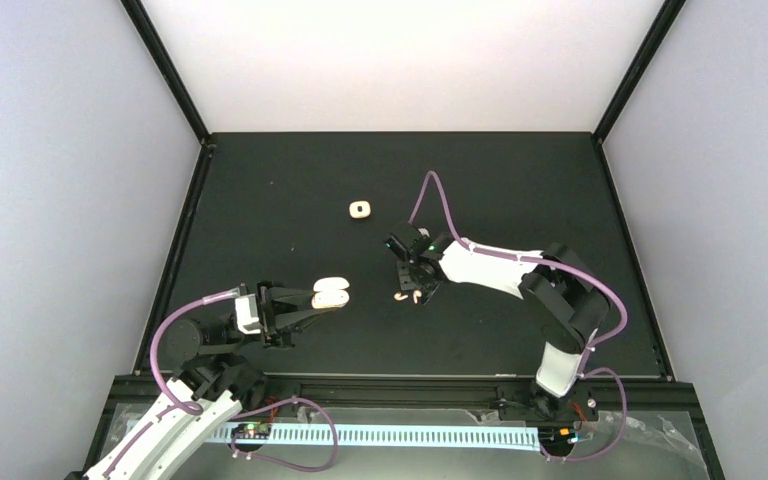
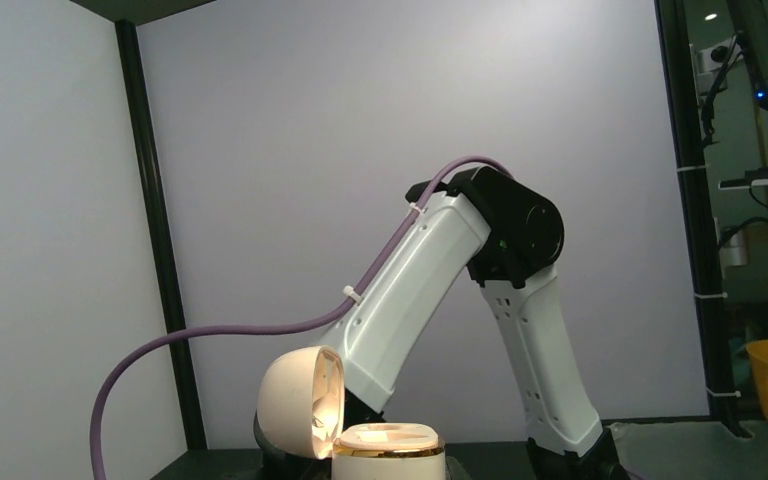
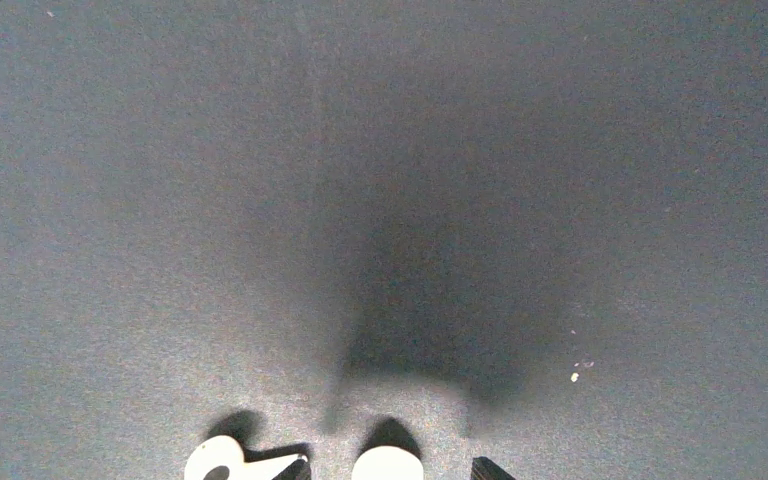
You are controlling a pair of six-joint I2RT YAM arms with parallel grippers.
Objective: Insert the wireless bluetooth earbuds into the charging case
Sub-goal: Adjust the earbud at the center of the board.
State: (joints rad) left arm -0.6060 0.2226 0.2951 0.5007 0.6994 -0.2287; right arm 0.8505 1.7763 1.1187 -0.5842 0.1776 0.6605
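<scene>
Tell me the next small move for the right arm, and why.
Probably lower the right gripper slightly and close it on the earbud lying between its open fingers. A second earbud sits just outside one finger, so keep clear of it. The left gripper holds the charging case, lid open, ready to receive it.

Both same build: left arm [image 1: 210, 408], right arm [image 1: 488, 266]; white link shells, black joint housings [image 2: 520, 225]; purple cable [image 2: 220, 332] routed externally, held by white zip ties [image 2: 352, 295]; green LED [image 1: 427, 243] on right wrist; left gripper [image 1: 318, 297] all black
</scene>
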